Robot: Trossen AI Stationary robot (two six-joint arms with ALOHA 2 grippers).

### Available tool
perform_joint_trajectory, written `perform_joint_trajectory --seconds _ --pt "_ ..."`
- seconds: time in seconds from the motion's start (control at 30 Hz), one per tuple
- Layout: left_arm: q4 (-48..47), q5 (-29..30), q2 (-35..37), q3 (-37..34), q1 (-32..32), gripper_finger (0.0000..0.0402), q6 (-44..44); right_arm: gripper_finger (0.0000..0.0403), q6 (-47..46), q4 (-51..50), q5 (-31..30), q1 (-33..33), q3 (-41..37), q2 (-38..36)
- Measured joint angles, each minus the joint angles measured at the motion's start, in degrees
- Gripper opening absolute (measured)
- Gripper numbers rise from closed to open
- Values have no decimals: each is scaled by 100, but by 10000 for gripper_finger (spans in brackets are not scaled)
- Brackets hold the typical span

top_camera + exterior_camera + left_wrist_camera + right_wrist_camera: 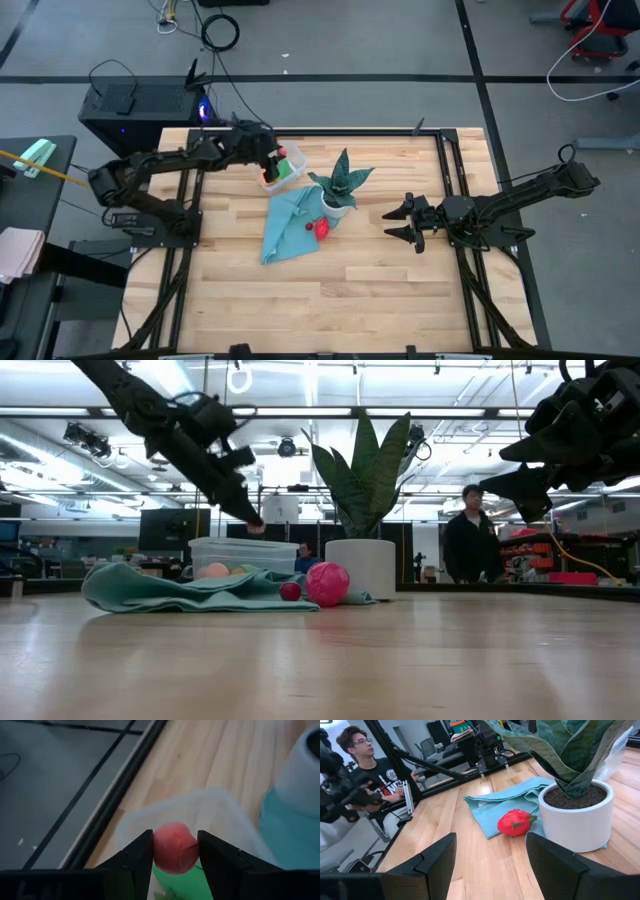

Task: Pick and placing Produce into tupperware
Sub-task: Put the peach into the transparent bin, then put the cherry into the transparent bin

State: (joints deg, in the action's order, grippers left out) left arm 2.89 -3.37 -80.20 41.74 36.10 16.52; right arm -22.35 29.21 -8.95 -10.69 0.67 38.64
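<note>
Pinkish-red produce piece (173, 848) pinched between left gripper (270, 160) fingers, above the tupperware (290, 165).

Held over the clear container in upper-centre of the high view, near the far bench (330, 300) edge; orange piece (215, 571) and green piece (283, 168) lying inside. Larger red piece (322, 228) resting on the bench beside the teal cloth (285, 225) and white plant pot (577, 815), centre frame. Right gripper (400, 222) at right of centre, fingers spread, nothing between them, well apart from the produce.
</note>
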Motion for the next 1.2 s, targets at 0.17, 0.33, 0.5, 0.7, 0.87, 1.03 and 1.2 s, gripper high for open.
perform_joint_trajectory --seconds 0.17,0.33,0.5,0.7,0.87,1.03,1.2 --pt "287 2 -501 -2 0 160 63 246 8 -1 -1 0 0 0" --pt "551 4 -803 -2 0 160 65 246 22 -1 0 1 0 0" --pt "684 4 -847 -2 0 157 62 246 20 0 -1 0 0 0" --pt "682 -316 -847 -2 0 164 -42 246 20 0 -2 0 0 1" --pt "711 -492 -847 -2 -4 169 -116 246 20 -2 0 0 0 0" --pt "711 -490 -847 -3 0 177 -242 246 20 -2 0 1 0 2" --pt "711 -575 -847 -2 -2 185 -241 246 20 0 -2 0 0 0"
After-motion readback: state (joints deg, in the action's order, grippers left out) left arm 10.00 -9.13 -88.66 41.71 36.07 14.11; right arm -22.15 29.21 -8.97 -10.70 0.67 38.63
